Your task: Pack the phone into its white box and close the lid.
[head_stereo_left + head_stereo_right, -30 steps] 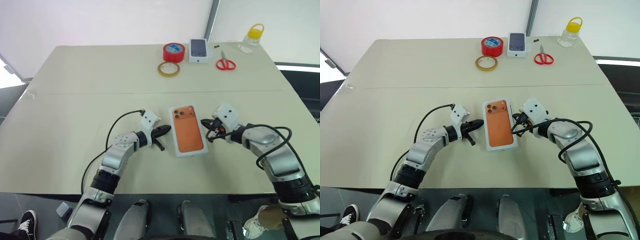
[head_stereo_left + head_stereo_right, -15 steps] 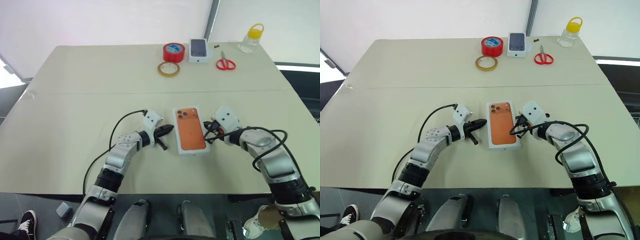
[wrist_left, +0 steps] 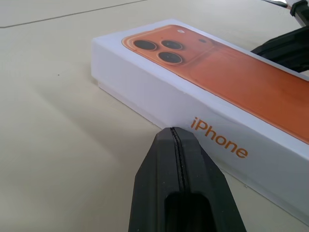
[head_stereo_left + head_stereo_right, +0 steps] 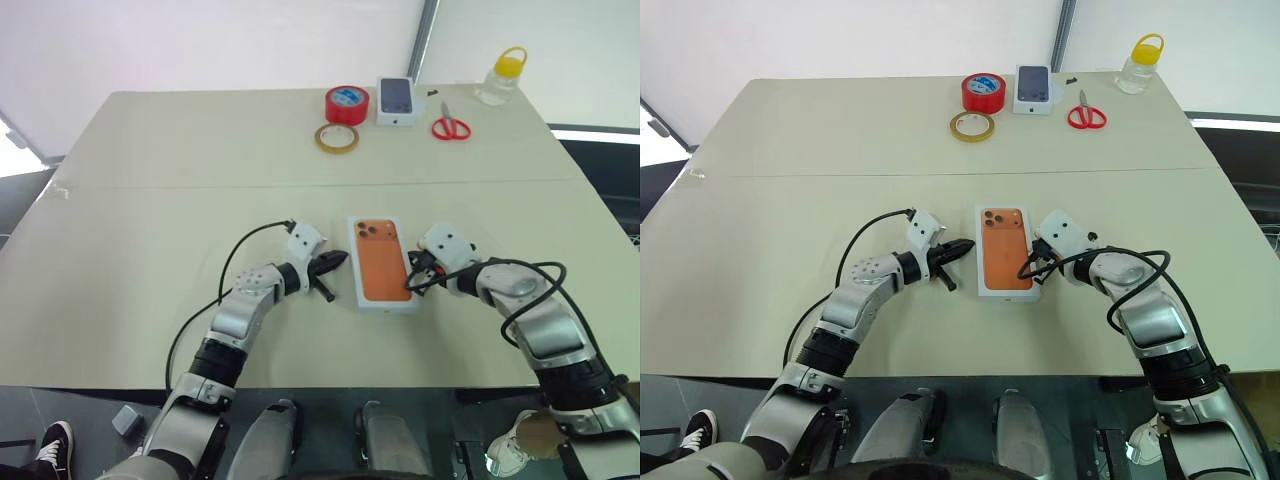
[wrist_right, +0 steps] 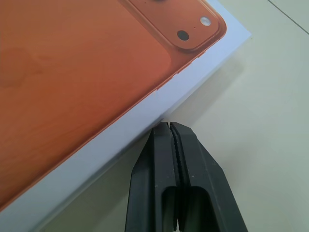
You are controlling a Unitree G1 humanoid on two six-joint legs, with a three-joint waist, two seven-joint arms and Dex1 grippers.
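White box (image 4: pixel 384 264) sits near the front middle of the table (image 4: pixel 150 200), lid on, with an orange phone picture printed on top and "iPhone" along its side. I can't see the actual phone, so it's presumably hidden under that lid, can't confirm.

From my seat: left gripper (image 4: pixel 338 261) comes in low and nearly level from the box's left side, fingers pinched together on nothing, tip right up at the box wall with no visible gap in the left wrist view. Right gripper (image 4: pixel 411 283) angles down at the box's right long edge, fingers also clenched empty, tip right against the lower edge of that wall. Whether it's truly touching, I can't say for sure. Both forearms stretch out over the table with black cables looping off the wrists.

Count of stuff far behind the box: one red tape roll (image 4: pixel 347 104), one tan tape roll (image 4: pixel 337 138), one small white carton (image 4: pixel 396 100) with a dark phone picture, one pair of red scissors (image 4: pixel 452 126), one clear bottle (image 4: pixel 501 80) with a yellow cap.
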